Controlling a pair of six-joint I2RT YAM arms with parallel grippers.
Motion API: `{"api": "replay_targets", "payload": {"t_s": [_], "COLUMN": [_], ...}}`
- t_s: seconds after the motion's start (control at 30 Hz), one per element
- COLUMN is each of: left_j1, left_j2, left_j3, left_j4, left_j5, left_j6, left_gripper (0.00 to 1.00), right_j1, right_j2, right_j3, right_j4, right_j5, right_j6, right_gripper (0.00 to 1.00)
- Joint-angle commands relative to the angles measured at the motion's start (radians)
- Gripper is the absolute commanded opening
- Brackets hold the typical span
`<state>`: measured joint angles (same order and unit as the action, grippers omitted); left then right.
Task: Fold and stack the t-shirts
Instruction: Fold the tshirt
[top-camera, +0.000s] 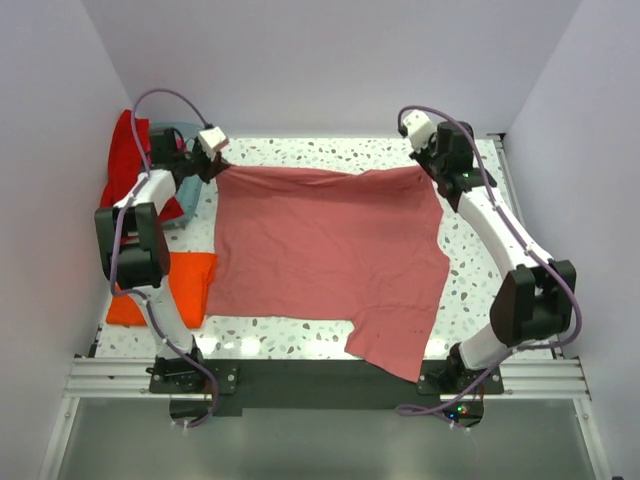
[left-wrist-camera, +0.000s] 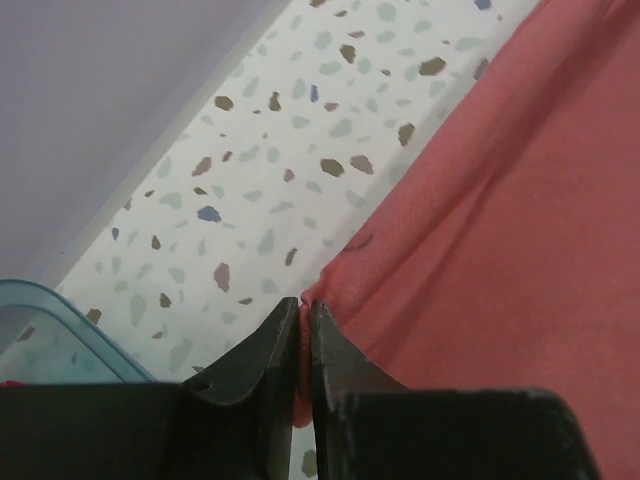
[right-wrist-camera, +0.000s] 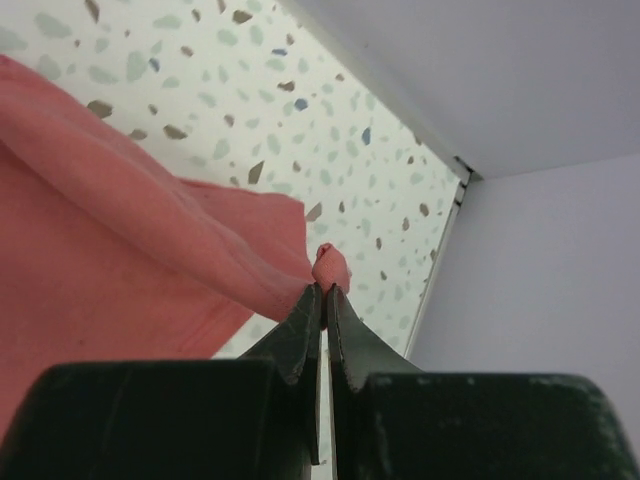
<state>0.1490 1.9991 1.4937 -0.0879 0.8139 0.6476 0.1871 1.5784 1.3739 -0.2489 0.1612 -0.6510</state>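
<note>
A dusty rose-pink t-shirt (top-camera: 330, 255) lies spread over the middle of the table, one part hanging toward the near edge. My left gripper (top-camera: 218, 160) is shut on its far left corner (left-wrist-camera: 330, 285). My right gripper (top-camera: 425, 160) is shut on its far right corner (right-wrist-camera: 332, 265). Both corners are held a little above the table. A folded bright orange t-shirt (top-camera: 175, 290) lies at the near left, under my left arm. A red t-shirt (top-camera: 128, 165) is heaped at the far left. No magenta one shows.
A pale blue plastic basket (top-camera: 185, 195) sits at the far left beside the red cloth; its rim shows in the left wrist view (left-wrist-camera: 60, 325). White walls close in the speckled table (top-camera: 300, 150) on three sides.
</note>
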Motion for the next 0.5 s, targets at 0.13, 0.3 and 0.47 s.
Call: {"api": "replay_targets", "payload": {"t_s": [0.13,0.3,0.47], "left_j1": [0.043,0.087,0.106], "left_j2": [-0.215,-0.258,-0.290], "left_j3": [-0.324,-0.348,-0.326], "left_j4": [-0.085,-0.154,-0.164], "left_j5": [0.100,0.114,0.146], "left_j6": [0.392,0.440,0.368], "left_gripper": [0.16,0.46,0.52], "right_j1": [0.009,0.023,0.018], "right_j2": [-0.193,-0.253,-0.316], "right_j3": [-0.194,-0.242,-0.239], "right_j4": [-0.163,-0.392,-0.438], "right_j5": [-0.126,-0.268,-0.327], "right_j6": [0.011,-0.055,-0.046], "right_gripper": [0.00,0.33,0.69]}}
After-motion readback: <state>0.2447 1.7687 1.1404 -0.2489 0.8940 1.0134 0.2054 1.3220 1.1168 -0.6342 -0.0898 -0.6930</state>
